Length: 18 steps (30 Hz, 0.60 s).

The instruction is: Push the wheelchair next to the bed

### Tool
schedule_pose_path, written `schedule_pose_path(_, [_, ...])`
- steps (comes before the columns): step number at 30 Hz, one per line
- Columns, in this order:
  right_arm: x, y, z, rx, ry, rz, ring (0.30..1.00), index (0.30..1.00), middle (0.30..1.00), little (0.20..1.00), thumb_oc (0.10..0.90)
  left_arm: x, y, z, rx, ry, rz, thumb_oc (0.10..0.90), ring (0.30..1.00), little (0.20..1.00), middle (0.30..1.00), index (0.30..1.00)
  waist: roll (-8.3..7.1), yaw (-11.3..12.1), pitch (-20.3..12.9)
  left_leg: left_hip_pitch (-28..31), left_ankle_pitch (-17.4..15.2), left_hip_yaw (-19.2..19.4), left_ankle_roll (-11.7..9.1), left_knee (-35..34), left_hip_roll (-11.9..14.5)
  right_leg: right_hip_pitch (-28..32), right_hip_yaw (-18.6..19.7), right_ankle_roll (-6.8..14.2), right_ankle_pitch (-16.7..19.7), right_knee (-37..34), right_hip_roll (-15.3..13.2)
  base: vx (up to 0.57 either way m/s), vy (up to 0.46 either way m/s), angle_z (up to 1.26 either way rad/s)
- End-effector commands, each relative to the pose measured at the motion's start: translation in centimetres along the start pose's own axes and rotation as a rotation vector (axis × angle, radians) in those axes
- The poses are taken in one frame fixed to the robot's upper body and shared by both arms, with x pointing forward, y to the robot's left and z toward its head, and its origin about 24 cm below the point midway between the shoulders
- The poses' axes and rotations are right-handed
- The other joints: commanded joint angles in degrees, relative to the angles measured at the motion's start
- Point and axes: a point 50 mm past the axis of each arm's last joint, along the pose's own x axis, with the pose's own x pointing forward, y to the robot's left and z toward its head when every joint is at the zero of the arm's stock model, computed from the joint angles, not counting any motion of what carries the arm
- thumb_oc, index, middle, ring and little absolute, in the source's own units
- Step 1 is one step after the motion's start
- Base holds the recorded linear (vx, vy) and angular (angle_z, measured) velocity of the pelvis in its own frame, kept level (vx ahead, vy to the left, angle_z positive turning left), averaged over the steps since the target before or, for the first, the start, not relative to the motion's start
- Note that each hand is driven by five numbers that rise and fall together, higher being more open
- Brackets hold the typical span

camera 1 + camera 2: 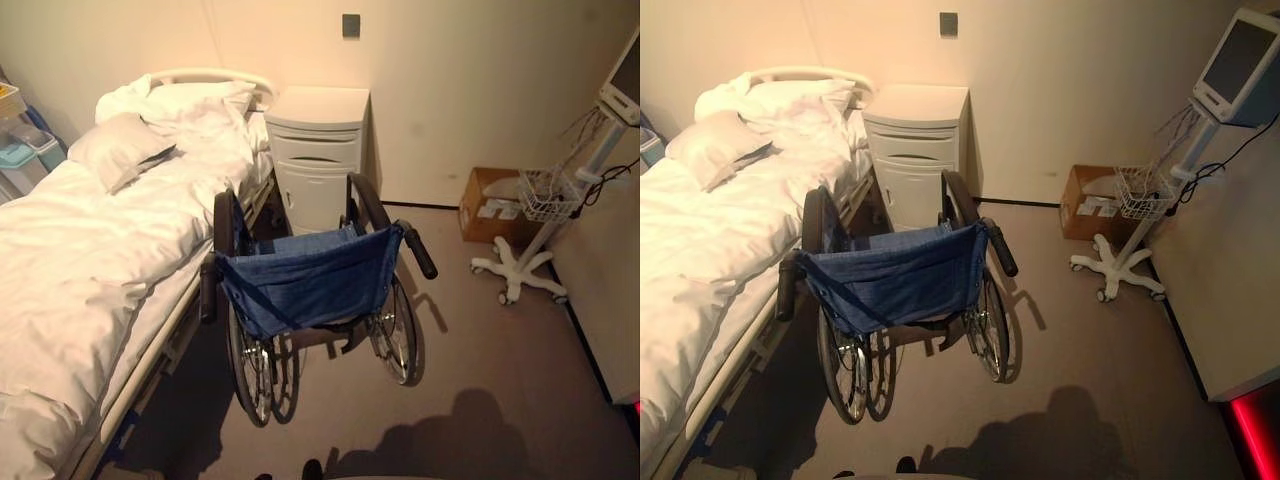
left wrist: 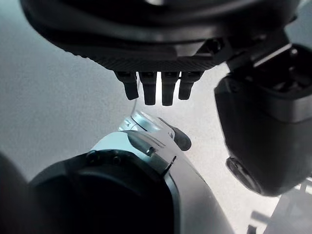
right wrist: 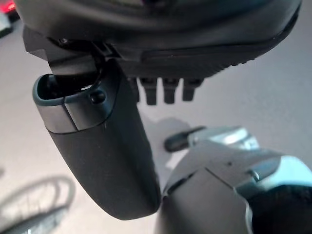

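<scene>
Wheelchair (image 1: 310,300) is standing close alongside the bed (image 1: 90,270), at about 12 o'clock from you, its back turned your way. You are looking at its blue sling back sagging between two dark push handles, the left one sitting just beside the bed's edge at 10 o'clock and the right one sticking out toward 2 o'clock. Both big spoked wheels are resting on the grey floor (image 1: 480,360), and the left wheel is lying tight to the bed frame; you cannot tell whether they are touching.

White bedding is covering the bed, with pillows (image 1: 150,120) piled at the head near 11 o'clock. A white cabinet (image 1: 318,150) is standing against the wall just past the wheelchair at 12 o'clock. A cardboard box (image 1: 490,205) is sitting by the wall at 2 o'clock, and beside it a white wheeled stand (image 1: 525,260) is carrying a wire basket and a monitor (image 1: 1240,65).

Your left hand (image 2: 161,83) is hanging over bare floor in its wrist view, fingers straight and relaxed in a row, thumb apart, holding nothing. Your right hand (image 3: 165,87) is doing the same in its own wrist view: fingers loose and straight, thumb standing off to the side, touching nothing.
</scene>
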Motion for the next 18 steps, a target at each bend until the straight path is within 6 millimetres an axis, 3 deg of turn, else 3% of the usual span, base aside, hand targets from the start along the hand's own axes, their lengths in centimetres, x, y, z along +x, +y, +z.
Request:
schedule_pose_path(1, [-0.2,1.9,1.5,-0.221,-0.048,0.106,0.9,0.9,0.9,0.9,0.8,-0.1,-1.5,1.7,0.06,-0.042,0.027,0.8,0.9,0.9,0.9,0.9,-0.14,0.09,1.76,5.78,-8.07,1.61,-1.55,0.62,0.28,-5.4,0.12,0.19,6.24,0.49,-0.09,0.0,0.0,0.0])
schedule_pose_path(5, [-0.1,2.0,0.8,-0.281,-0.005,0.136,0.9,0.9,0.9,0.9,0.8,-0.1,-1.7,2.0,0.176,-0.059,0.043,0.8,0.9,0.9,0.9,0.9,-0.08,-0.02,1.52,5.9,-8.39,1.52,-1.31,0.62,0.06,-5.38,0.38,0.24,6.38,0.37,-0.08,-0.01,0.003,-0.01])
schedule_pose_path(18, [-0.1,2.6,0.3,-0.374,0.024,0.142,0.9,0.9,0.9,0.9,0.8,-0.1,-2.3,1.8,0.209,-0.042,0.078,0.8,0.9,0.9,0.9,0.9,0.04,0.03,0.83,6.24,-8.86,1.14,-0.91,0.62,-0.39,-5.2,0.93,0.26,6.57,0.24,-0.09,-0.01,0.004,-0.02])
